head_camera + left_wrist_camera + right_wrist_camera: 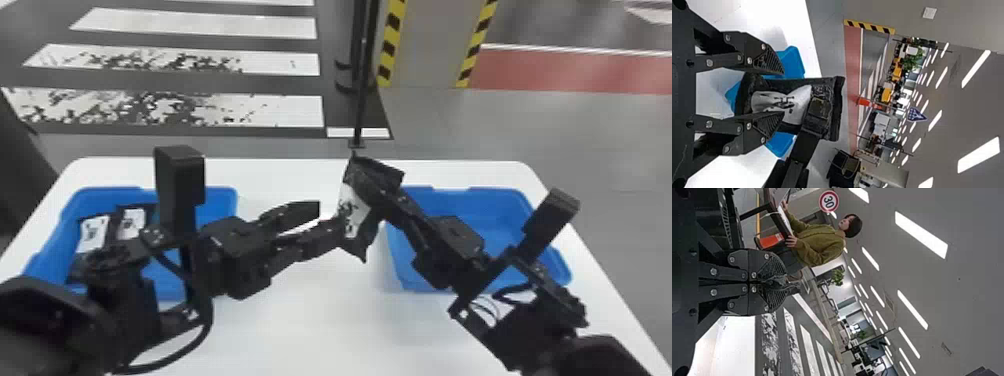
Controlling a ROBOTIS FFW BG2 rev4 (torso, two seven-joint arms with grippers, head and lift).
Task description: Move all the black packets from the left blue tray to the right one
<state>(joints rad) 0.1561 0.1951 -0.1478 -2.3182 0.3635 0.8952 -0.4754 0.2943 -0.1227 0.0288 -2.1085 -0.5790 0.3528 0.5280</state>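
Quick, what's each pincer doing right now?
Left pincer: open, fingers apart, not clamped on the packet.
Right pincer: closed, holding the black packet above the table.

From my station, I see my left arm (120, 305) and right arm (525, 322) as black, chunky and angular, each carrying a box-shaped housing (180, 185). A thick black cable (202, 335) loops beside the left one, and thinner dark wires (512, 288) curl along the right. Round silvery screws (709, 62) dot my left claw (331, 217) and right claw (367, 187), whose flat black fingers (768, 60) have finely ridged tips.
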